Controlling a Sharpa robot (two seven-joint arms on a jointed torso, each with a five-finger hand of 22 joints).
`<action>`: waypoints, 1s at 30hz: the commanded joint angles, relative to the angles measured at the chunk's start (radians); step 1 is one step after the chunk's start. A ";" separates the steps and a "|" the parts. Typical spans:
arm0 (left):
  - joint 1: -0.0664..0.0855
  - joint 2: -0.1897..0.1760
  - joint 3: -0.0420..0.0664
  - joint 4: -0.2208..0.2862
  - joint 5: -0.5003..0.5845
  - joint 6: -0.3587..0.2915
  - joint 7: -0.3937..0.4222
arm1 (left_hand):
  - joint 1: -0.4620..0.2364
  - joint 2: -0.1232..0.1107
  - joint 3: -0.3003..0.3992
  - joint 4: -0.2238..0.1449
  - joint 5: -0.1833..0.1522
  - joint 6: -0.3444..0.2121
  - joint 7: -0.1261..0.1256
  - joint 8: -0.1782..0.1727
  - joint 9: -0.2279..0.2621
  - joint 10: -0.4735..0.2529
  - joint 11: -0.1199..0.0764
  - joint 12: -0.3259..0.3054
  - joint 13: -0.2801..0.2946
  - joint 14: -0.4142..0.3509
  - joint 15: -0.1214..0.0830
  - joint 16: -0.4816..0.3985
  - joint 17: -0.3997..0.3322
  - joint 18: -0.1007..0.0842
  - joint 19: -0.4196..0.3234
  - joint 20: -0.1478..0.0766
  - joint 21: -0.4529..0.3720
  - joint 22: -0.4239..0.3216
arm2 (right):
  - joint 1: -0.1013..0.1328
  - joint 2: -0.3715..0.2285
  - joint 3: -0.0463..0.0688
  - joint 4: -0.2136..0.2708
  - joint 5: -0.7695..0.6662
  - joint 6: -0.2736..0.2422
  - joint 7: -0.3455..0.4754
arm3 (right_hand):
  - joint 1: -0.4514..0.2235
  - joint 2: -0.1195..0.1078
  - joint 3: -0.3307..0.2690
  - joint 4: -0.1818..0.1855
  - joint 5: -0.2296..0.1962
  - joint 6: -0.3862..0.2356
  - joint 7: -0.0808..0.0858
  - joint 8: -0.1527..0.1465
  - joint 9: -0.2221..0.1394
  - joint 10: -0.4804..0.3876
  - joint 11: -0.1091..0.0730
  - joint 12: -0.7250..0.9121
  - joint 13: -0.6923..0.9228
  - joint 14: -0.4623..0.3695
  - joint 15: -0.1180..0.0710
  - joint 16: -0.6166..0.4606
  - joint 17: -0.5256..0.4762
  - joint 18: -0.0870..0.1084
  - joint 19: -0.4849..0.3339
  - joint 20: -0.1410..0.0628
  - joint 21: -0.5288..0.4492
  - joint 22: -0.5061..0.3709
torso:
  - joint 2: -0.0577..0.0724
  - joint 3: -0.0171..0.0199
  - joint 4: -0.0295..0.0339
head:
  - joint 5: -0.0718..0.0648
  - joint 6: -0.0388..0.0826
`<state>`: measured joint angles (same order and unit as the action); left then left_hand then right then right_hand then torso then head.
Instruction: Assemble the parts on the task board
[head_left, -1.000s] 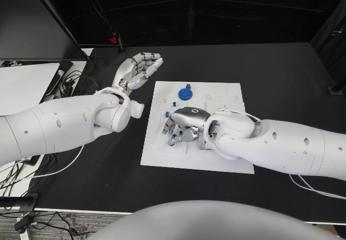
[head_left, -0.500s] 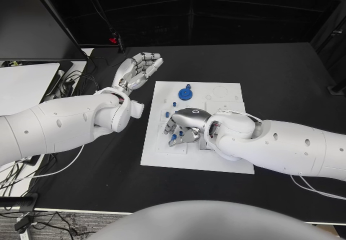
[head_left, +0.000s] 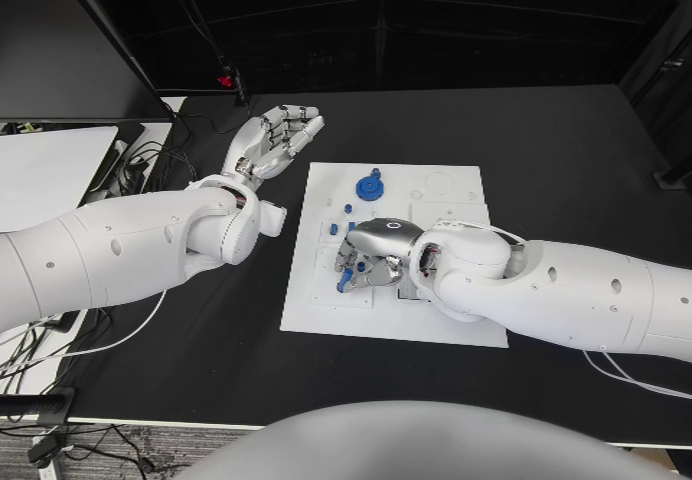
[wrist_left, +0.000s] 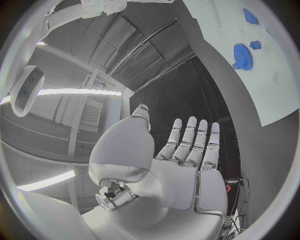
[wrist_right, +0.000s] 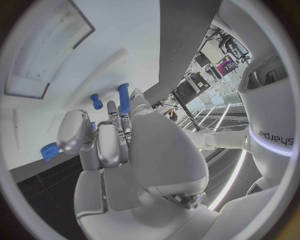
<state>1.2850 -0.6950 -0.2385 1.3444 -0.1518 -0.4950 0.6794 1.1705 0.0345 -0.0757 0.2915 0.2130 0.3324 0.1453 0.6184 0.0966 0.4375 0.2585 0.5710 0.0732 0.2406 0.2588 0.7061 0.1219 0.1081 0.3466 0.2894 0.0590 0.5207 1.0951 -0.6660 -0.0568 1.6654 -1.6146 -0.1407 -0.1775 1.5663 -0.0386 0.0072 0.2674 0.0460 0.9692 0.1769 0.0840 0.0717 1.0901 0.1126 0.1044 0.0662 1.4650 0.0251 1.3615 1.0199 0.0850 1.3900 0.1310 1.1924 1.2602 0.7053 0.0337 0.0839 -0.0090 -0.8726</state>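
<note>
Holding a small blue peg (head_left: 343, 281) in its fingers, the right hand (head_left: 371, 253) sits low over the middle of the white board (head_left: 387, 320). The board lies in the middle of the black bench (head_left: 562, 140). A blue gear (head_left: 371, 187) rests near the board's far edge. The left hand (head_left: 274, 138) hovers open with loosely curled fingers, holding nothing, beside the board's far left corner.
</note>
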 joint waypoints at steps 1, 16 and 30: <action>0.002 0.001 0.001 -0.001 0.001 0.007 0.118 | -0.003 0.009 -0.005 0.000 0.007 -0.005 0.149 0.006 -0.002 -0.007 -0.002 0.003 -0.001 -0.007 -0.002 0.007 -0.001 -0.018 0.004 0.002 0.006 -0.002 | 0.001 0.003 0.000 0.000 -0.010 0.009 -0.010 | 0.009 0.010 0.006 -0.005 0.001 0.014 -0.002 0.005 0.002 0.014 -0.004 0.006 0.000 0.013 -0.003 -0.001 0.003 0.017 -0.001 -0.004 0.000 0.002 | 0.000 0.0003 0.0007 | -0.003 0.000; 0.002 0.000 0.001 0.000 0.001 0.006 0.117 | -0.003 0.009 -0.005 0.000 0.007 -0.005 0.149 0.006 -0.002 -0.007 -0.002 0.003 -0.001 -0.007 -0.002 0.007 -0.001 -0.018 0.004 0.002 0.006 -0.002 | 0.001 0.006 0.000 0.000 -0.010 0.004 -0.001 | 0.070 0.047 0.040 -0.010 0.001 0.093 -0.030 0.038 0.012 0.085 -0.031 0.024 -0.002 0.018 -0.024 0.004 0.018 0.015 0.005 -0.021 0.010 0.009 | 0.000 -0.0001 0.0002 | 0.000 0.000; 0.002 0.001 0.001 -0.001 0.001 0.006 0.116 | -0.001 0.011 -0.007 0.000 0.008 -0.005 0.149 0.009 -0.002 -0.007 -0.002 0.006 -0.001 -0.007 -0.002 0.009 -0.003 -0.018 0.003 0.002 0.006 -0.002 | 0.000 0.009 0.000 0.003 -0.010 -0.010 0.014 | 0.092 0.050 0.049 -0.004 0.001 0.123 -0.042 0.045 0.013 0.115 -0.042 0.018 -0.005 0.020 -0.035 0.006 0.024 0.013 0.008 -0.033 0.014 0.013 | 0.000 -0.0002 0.0010 | -0.001 0.000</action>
<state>1.2849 -0.6948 -0.2385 1.3429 -0.1518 -0.4947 0.6794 1.1705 0.0345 -0.0757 0.2915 0.2181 0.3325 0.1453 0.6240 0.0950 0.4375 0.2585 0.5710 0.0734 0.2406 0.2588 0.7113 0.1201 0.1080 0.3466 0.2894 0.0590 0.5195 1.0939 -0.6585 -0.0568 1.6655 -1.6196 -0.1412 -0.1755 1.6532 0.0109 0.0479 0.2632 0.0456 1.0861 0.1332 0.1236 0.0838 1.2010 0.0697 0.1238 0.0622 1.4668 -0.0057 1.3614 1.0431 0.0851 1.3986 0.1071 1.2032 1.2723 0.7052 0.0335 0.0848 -0.0097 -0.8725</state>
